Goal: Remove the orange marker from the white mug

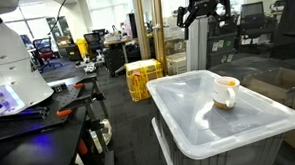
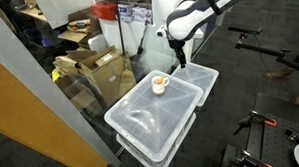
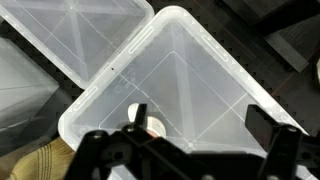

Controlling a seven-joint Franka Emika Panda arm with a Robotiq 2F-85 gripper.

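The gripper [image 1: 206, 17], jaws spread wide, grips nothing, well above the white mug [image 1: 225, 92]

white mug [image 3: 153, 126] mostly hidden behind end effector [image 3: 197, 116] in wrist view, orange marker too small to tell

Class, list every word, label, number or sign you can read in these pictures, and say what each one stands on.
None can be read.
The white mug and the translucent bin lid show no lettering.
The blue-and-white boxes at the back may carry print, but it is too small and blurred to read.
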